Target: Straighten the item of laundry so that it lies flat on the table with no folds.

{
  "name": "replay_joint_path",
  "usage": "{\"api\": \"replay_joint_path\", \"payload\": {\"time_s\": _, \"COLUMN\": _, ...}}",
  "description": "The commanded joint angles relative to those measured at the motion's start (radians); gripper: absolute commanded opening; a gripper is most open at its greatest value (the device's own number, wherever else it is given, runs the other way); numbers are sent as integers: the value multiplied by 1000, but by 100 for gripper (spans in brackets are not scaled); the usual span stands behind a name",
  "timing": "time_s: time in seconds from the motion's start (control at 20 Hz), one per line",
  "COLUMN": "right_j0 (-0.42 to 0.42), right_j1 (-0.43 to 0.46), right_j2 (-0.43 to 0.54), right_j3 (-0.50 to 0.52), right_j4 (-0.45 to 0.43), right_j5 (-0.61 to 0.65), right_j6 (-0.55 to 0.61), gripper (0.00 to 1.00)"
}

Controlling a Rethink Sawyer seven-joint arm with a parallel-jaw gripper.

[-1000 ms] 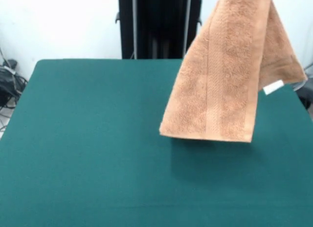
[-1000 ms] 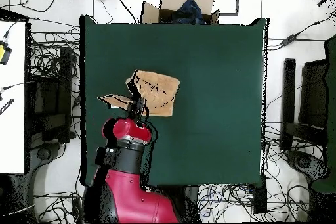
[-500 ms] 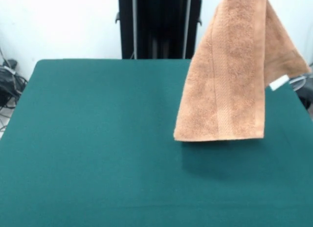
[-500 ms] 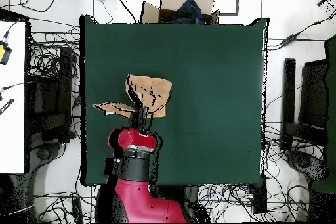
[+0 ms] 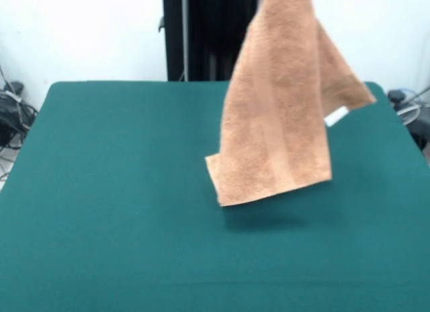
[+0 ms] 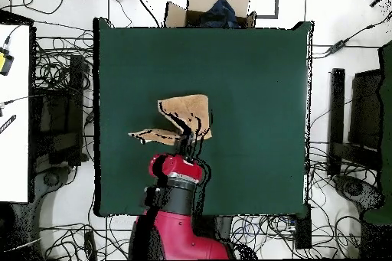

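Overhead view: gripper [image 6: 186,140] clenched on towel [image 5: 279,117], hanging folded, clear of table [image 5: 107,191].

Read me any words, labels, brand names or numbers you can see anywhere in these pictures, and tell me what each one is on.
No readable text in either view.
White tag on the hanging towel: too small and blurred to show any print.
Green table, cardboard box beyond the table: no lettering visible.

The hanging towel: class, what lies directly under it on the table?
Under the towel, only bare green table with the towel's shadow shows. The towel hangs folded over itself; its top leaves the front view, so what holds it is unseen there.
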Motion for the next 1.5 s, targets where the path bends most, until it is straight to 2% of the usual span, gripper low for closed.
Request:
{"api": "replay_joint_path", "payload": {"time_s": 0.05, "right_j0": 2, "right_j1": 140, "right_j2": -159, "right_j3": -95, "right_j4": -76, "right_j5": -53, "right_j6": -308, "gripper": 0}}
{"api": "replay_joint_path", "payload": {"time_s": 0.35, "right_j0": -36, "right_j1": 174, "right_j2": -191, "right_j3": -197, "right_j4": -158, "right_j5": -25, "right_j6": -314, "gripper": 0}}
{"api": "replay_joint_path", "payload": {"time_s": 0.55, "right_j0": -42, "right_j1": 242, "right_j2": -183, "right_j3": -239, "right_j4": -133, "right_j5": -56, "right_j6": -321, "gripper": 0}}
{"api": "replay_joint_path", "payload": {"time_s": 0.7, "right_j0": -2, "right_j1": 300, "right_j2": -182, "right_j3": -257, "right_j4": -68, "right_j5": -69, "right_j6": -333, "gripper": 0}}
{"api": "replay_joint_path", "payload": {"time_s": 0.85, "right_j0": 40, "right_j1": 391, "right_j2": -188, "right_j3": -258, "right_j4": 31, "right_j5": -161, "right_j6": -352, "gripper": 0}}
{"api": "replay_joint_path", "payload": {"time_s": 1.15, "right_j0": 106, "right_j1": 510, "right_j2": -208, "right_j3": -266, "right_j4": 171, "right_j5": -287, "right_j6": -343, "gripper": 0}}
{"api": "replay_joint_path", "payload": {"time_s": 1.5, "right_j0": 214, "right_j1": 573, "right_j2": -240, "right_j3": -269, "right_j4": 319, "right_j5": -266, "right_j6": -332, "gripper": 0}}
